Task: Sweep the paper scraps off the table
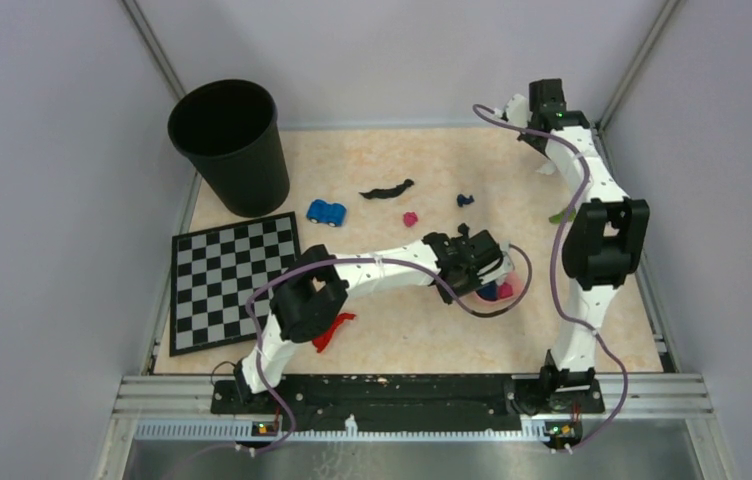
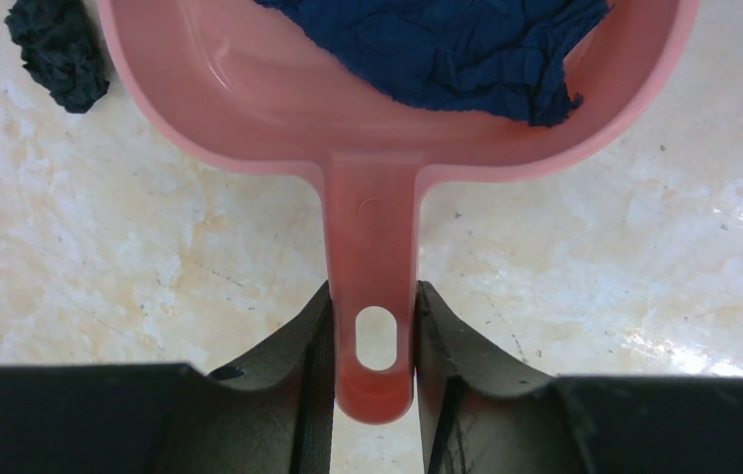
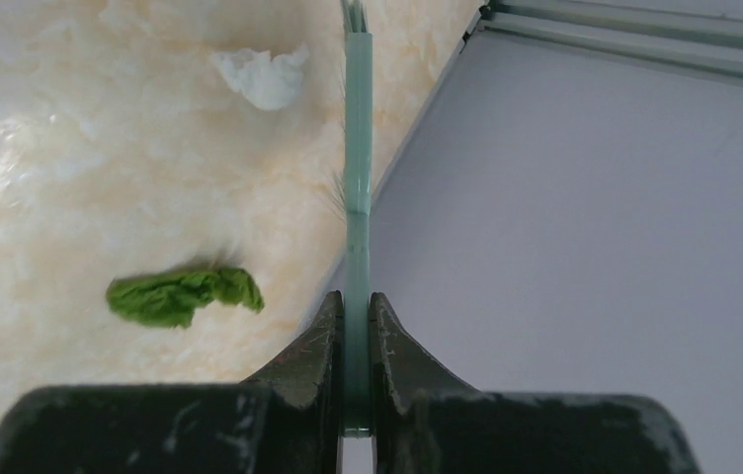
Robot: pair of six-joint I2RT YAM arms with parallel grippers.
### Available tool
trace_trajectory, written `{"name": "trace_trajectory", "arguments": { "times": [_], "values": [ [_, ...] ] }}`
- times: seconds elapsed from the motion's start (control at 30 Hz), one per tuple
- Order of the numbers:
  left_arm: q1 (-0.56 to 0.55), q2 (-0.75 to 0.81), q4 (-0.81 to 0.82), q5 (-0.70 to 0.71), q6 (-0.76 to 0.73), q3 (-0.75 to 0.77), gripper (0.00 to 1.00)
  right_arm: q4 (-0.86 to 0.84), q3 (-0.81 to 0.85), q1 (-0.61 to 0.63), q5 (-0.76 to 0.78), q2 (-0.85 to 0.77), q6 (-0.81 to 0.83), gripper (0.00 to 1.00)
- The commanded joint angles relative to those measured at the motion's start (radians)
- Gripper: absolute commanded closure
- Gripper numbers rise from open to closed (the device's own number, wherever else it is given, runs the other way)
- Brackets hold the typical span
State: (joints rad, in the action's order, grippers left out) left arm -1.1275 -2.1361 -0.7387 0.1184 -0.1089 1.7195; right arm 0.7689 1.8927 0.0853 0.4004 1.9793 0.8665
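Observation:
My left gripper (image 1: 474,262) (image 2: 375,326) is shut on the handle of a pink dustpan (image 1: 512,288) (image 2: 368,158) resting on the table (image 1: 402,330). A dark blue scrap (image 2: 447,49) lies in the pan. A dark crumpled scrap (image 2: 59,54) lies beside the pan. My right gripper (image 1: 535,128) (image 3: 356,316) is shut on a thin pale green brush handle (image 3: 358,148) at the table's far right edge. A green scrap (image 3: 182,294) (image 1: 562,213) and a white scrap (image 3: 264,77) lie near it. Black (image 1: 387,190), magenta (image 1: 411,218), dark blue (image 1: 465,200) and red (image 1: 332,330) scraps lie loose.
A black bin (image 1: 230,145) stands at the back left. A black-and-white chequered board (image 1: 232,275) lies at the left. A small blue toy car (image 1: 327,212) sits beside the board. Grey walls close in the table on both sides.

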Motion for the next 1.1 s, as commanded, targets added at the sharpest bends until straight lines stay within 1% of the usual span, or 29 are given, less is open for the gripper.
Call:
{"name": "trace_trajectory", "arguments": {
  "times": [0.0, 0.07, 0.13, 0.23, 0.43, 0.6, 0.7, 0.93, 1.07],
  "values": [
    [0.004, 0.093, -0.019, -0.018, 0.025, 0.005, 1.0, -0.202, 0.081, -0.003, 0.042, 0.091, 0.128, 1.0],
    [0.003, 0.093, -0.027, -0.003, 0.031, 0.0, 1.0, -0.19, 0.105, -0.002, 0.013, 0.132, 0.142, 1.0],
    [0.003, 0.092, -0.032, 0.012, 0.033, -0.007, 1.0, -0.139, 0.112, 0.003, -0.009, 0.158, 0.153, 1.0],
    [0.007, 0.085, -0.047, 0.023, 0.032, -0.011, 1.0, -0.035, 0.075, 0.012, -0.061, 0.128, 0.151, 1.0],
    [0.023, 0.064, -0.067, 0.019, 0.026, 0.01, 1.0, 0.157, -0.117, 0.039, -0.17, -0.049, 0.093, 1.0],
    [0.042, 0.028, -0.095, 0.016, 0.006, 0.043, 1.0, 0.258, -0.314, 0.101, -0.26, -0.239, 0.011, 1.0],
    [0.049, 0.003, -0.105, 0.009, -0.004, 0.063, 1.0, 0.308, -0.375, 0.132, -0.33, -0.308, -0.061, 1.0],
    [0.052, -0.057, -0.119, -0.034, -0.011, 0.119, 1.0, 0.457, -0.357, 0.139, -0.547, -0.365, -0.266, 1.0],
    [0.051, -0.07, -0.104, -0.066, -0.002, 0.122, 1.0, 0.541, -0.311, 0.137, -0.657, -0.368, -0.361, 1.0]
  ]
}}
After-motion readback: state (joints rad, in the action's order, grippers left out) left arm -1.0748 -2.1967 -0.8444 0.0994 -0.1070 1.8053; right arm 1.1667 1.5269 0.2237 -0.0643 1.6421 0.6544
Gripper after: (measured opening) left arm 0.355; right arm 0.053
